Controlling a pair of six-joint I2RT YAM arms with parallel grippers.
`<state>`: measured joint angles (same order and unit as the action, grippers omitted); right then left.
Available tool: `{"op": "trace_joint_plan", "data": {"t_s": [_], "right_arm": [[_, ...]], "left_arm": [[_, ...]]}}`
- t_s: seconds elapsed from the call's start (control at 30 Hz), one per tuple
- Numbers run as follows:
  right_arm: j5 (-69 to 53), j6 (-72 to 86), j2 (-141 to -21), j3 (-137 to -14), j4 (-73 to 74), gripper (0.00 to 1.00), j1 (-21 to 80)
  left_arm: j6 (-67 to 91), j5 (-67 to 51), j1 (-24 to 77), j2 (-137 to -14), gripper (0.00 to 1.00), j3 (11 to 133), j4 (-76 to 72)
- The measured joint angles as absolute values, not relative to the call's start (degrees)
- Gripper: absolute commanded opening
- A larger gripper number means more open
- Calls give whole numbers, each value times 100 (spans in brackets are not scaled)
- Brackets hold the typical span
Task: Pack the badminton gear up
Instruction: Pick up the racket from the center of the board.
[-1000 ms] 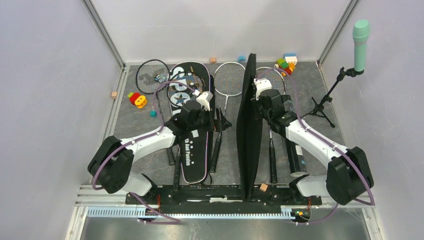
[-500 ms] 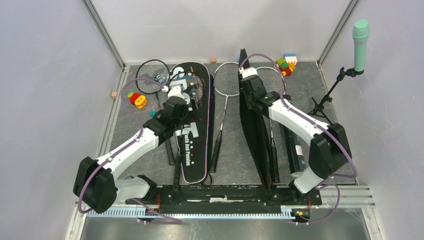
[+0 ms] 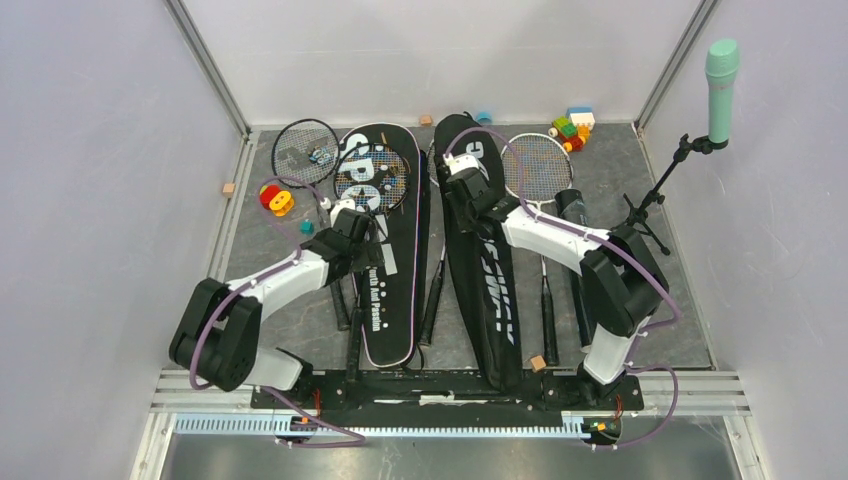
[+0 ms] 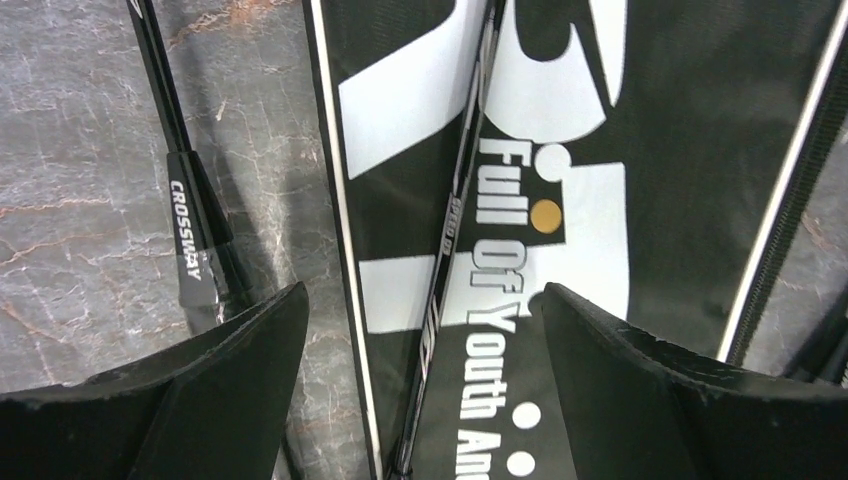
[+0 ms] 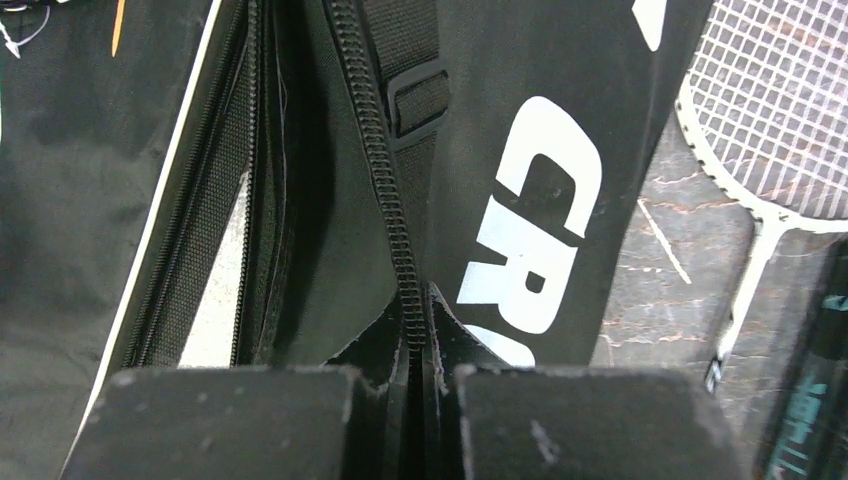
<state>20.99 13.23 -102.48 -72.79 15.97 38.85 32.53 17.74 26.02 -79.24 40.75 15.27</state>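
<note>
The black "SPORT" bag (image 3: pixel 392 290) lies flat left of centre with a racket (image 3: pixel 378 172) on it. My left gripper (image 3: pixel 358 238) hovers open over the bag's left edge. In the left wrist view, its fingers (image 4: pixel 230 350) straddle the white-piped edge and a thin racket shaft (image 4: pixel 455 230). The "CROSSWAY" bag (image 3: pixel 492 300) lies tilted right of centre. My right gripper (image 3: pixel 462 185) is shut on its zipper edge (image 5: pixel 385 150). A white racket (image 3: pixel 537 165) and a black tube (image 3: pixel 580 260) lie to its right. Another racket head (image 3: pixel 305 152) sits at the back left.
A mint-green microphone (image 3: pixel 721 75) on a black stand rises at the right. Toy blocks lie at the back right (image 3: pixel 572 128), at the left (image 3: pixel 273 198) and near the front rail (image 3: pixel 537 362). A lettered racket handle (image 4: pixel 195 240) lies left of the "SPORT" bag.
The right arm has swung the "CROSSWAY" bag from standing on edge down and leftward, over the middle racket's head. The left gripper has moved leftward and lower over the "SPORT" bag.
</note>
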Motion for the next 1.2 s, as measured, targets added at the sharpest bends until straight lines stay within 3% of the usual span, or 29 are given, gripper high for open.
{"op": "trace_joint_plan", "data": {"t_s": [0.23, 0.4, 1.03, 1.2], "right_arm": [[1898, 1658, -10086, -6720, 976, 0, 3857], [1785, 1721, -10086, -6661, 790, 0, 3857], [1610, 1758, -10077, -6499, 550, 0, 3822], [1540, 1758, -10044, -6401, 475, 0, 3791]], "left_arm": [[3177, 1546, 2322, -8654, 64, 4178, 1116], [3098, 1496, 2285, -9056, 53, 4558, 1052], [2777, 2008, 2388, -9227, 54, 5242, 1984], [2729, 1879, 2388, -9623, 47, 5509, 1929]]}}
